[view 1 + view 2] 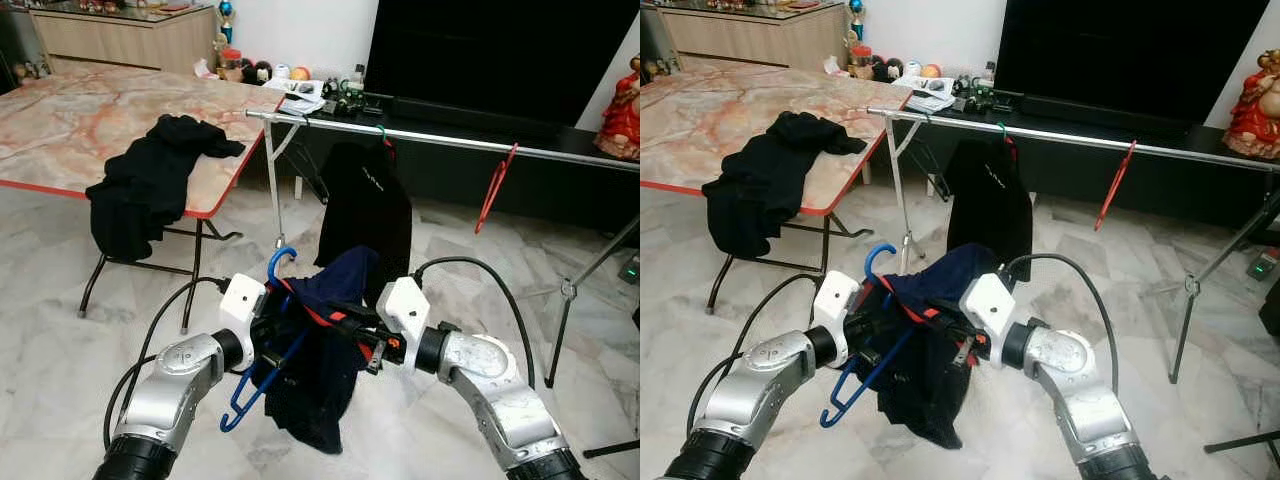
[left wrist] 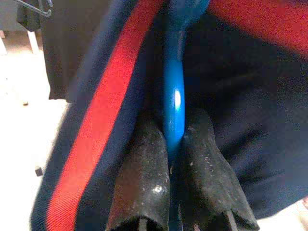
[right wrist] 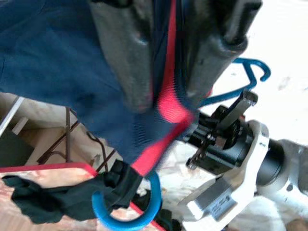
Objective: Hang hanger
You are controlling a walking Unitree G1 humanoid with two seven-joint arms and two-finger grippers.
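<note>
A blue plastic hanger (image 1: pixel 280 262) carries a navy garment (image 1: pixel 320 390) with red trim, held low in front of me. My left gripper (image 2: pixel 174 144) is shut on the hanger's blue bar, which is pinched between both fingers (image 2: pixel 144 183). My right gripper (image 3: pixel 168 91) is open around the garment's red-trimmed edge (image 3: pixel 168 108) from the other side. The hanger's hook (image 3: pixel 130 219) sticks up, free. Behind stands a silver clothes rail (image 1: pixel 450 140).
On the rail hang a black garment (image 1: pixel 365 210) and a bare red hanger (image 1: pixel 495 185). A marble-top folding table (image 1: pixel 80 110) with black clothes (image 1: pixel 150 180) stands at the left. The rail's tripod legs (image 1: pixel 570 290) spread at the right. A TV console lies behind the rail.
</note>
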